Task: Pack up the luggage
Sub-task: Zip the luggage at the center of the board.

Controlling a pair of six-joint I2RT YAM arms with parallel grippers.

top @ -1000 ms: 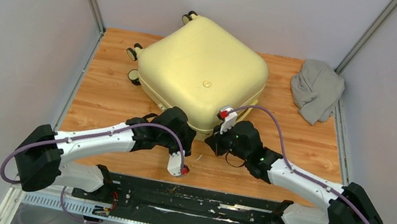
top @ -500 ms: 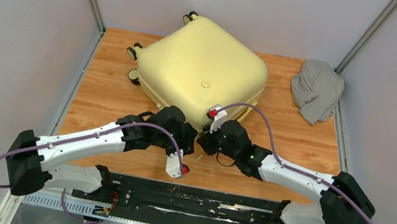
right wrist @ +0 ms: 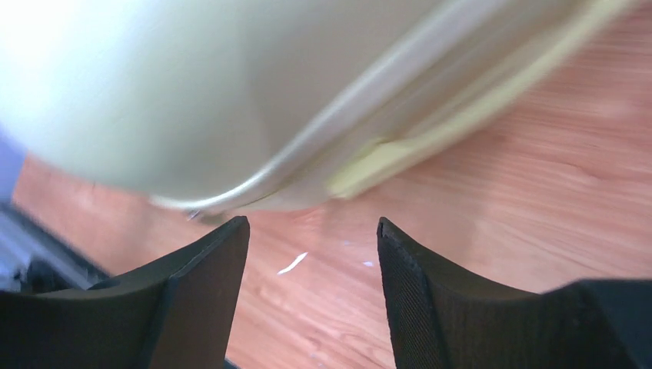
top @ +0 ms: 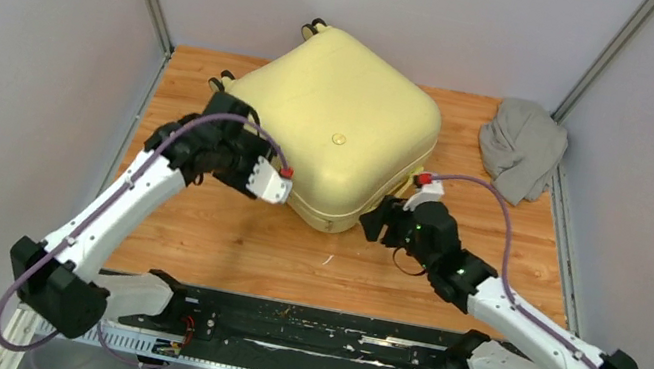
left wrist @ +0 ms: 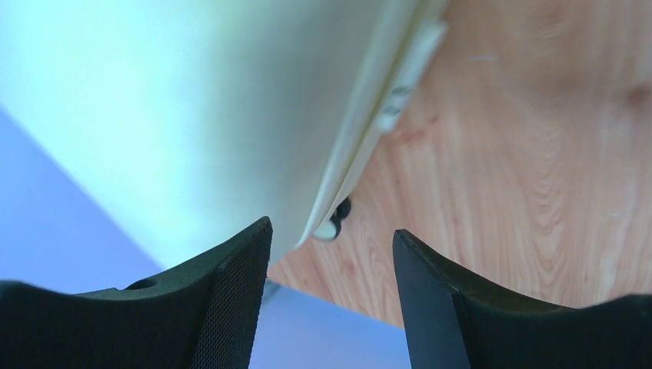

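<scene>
Wood-grain table (top: 515,248) carries the pale yellow luggage (top: 335,115), shut and lying flat at centre-far, turned so one rounded corner points at the arm bases, wheels (top: 312,27) on its far-left side; grey cloth (top: 520,148) lies crumpled at the far-right corner, well apart from it. Left gripper (left wrist: 330,231) sits at the luggage's near-left edge, jaws apart, nothing between them, shell seam and one wheel showing past the fingers. Right gripper (right wrist: 311,223) is just beside the near-right edge, jaws likewise parted and empty, a small white scrap (right wrist: 292,264) on the wood beneath.
</scene>
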